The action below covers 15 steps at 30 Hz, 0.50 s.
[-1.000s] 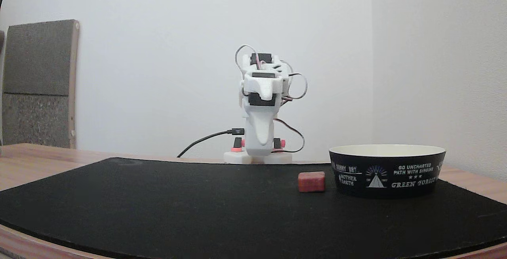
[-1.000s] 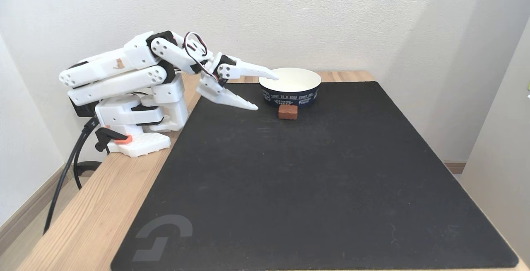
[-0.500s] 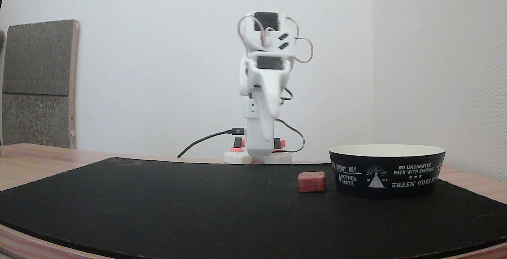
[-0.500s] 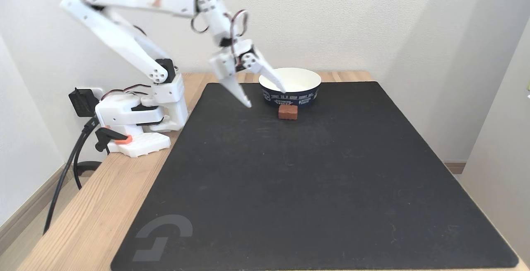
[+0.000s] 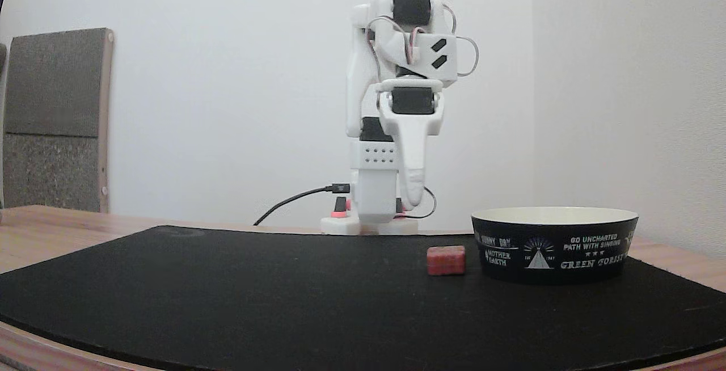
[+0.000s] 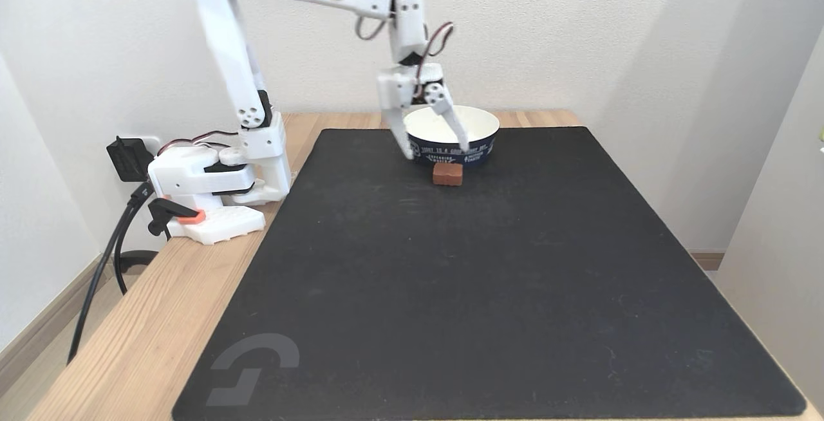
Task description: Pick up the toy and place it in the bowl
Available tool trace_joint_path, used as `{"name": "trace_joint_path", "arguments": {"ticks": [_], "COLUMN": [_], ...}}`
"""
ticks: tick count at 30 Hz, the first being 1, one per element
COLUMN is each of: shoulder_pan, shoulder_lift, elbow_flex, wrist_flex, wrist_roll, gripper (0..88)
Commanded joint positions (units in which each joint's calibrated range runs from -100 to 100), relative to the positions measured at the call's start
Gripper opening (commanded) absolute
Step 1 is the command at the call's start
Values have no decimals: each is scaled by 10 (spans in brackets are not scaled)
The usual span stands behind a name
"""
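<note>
The toy (image 5: 446,260) is a small red bumpy block lying on the black mat, just beside the bowl (image 5: 554,244). In the higher fixed view the toy (image 6: 447,174) sits directly in front of the bowl (image 6: 481,150), which is black outside with white print and cream inside. My gripper (image 6: 436,150) hangs open, fingers pointing down and spread wide, just above and behind the toy, in front of the bowl's near wall. Nothing is between the fingers. The low fixed view shows the gripper (image 5: 414,195) edge-on, well above the mat.
A black mat (image 6: 450,292) covers most of the wooden table (image 6: 148,324). The arm's base (image 6: 212,189) and a black cable (image 6: 109,260) stand at the table's left edge. A white wall rises close behind the bowl. A grey panel (image 5: 54,118) leans far left.
The arm has unfolded from its low rest pose, risen and reached out toward the bowl. The open gripper swung from lying forward to pointing down over the toy. Toy and bowl stayed put.
</note>
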State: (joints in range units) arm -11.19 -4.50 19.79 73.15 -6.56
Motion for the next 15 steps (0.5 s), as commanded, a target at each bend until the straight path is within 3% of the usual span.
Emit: {"name": "trace_joint_path", "arguments": {"ticks": [1, 15], "shoulder_pan": [2, 1], "shoulder_lift": [68, 191], "elbow_flex": [-106, -197], "wrist_flex": [36, 30], "wrist_roll": [0, 18], "gripper": [337, 337]}}
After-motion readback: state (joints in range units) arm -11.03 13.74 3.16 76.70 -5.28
